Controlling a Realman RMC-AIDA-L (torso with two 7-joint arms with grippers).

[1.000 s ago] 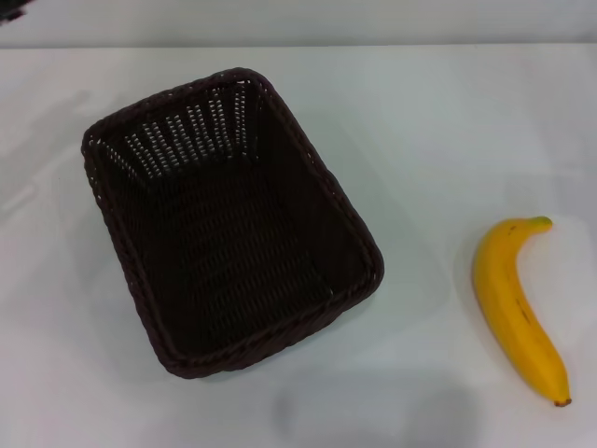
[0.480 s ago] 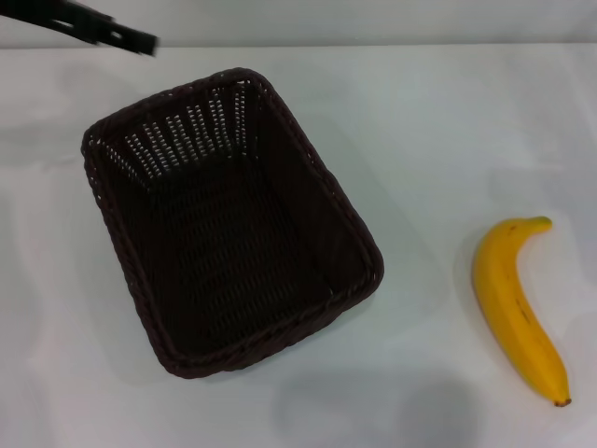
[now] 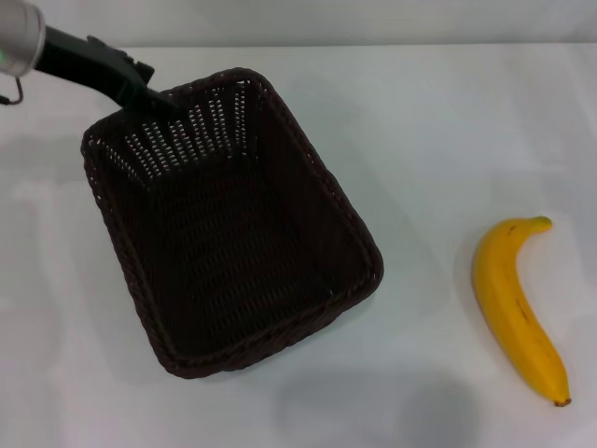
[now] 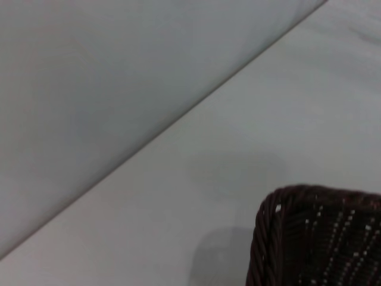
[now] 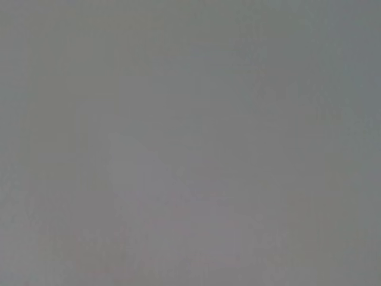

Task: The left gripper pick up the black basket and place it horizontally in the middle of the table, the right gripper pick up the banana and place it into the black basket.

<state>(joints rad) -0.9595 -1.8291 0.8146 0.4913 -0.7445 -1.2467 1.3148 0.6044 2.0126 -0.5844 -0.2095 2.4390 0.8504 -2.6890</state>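
Observation:
The black basket (image 3: 322, 168) stands on the white table (image 3: 448, 121), left of centre, with its long side running slantwise from far left to near right; it is empty. My left gripper (image 3: 160, 97) reaches in from the far left corner and its black tip is over the basket's far rim. The left wrist view shows one corner of the basket (image 4: 262, 238). The yellow banana (image 3: 515, 303) lies on the table at the near right, stem end pointing away. My right gripper is out of view; the right wrist view shows only plain grey.
The table's far edge (image 3: 373, 45) meets a pale wall. Bare white tabletop lies between the basket and the banana.
My left arm has come in from the top left corner and moved down and right, reaching the basket's far rim. The basket and banana have not moved.

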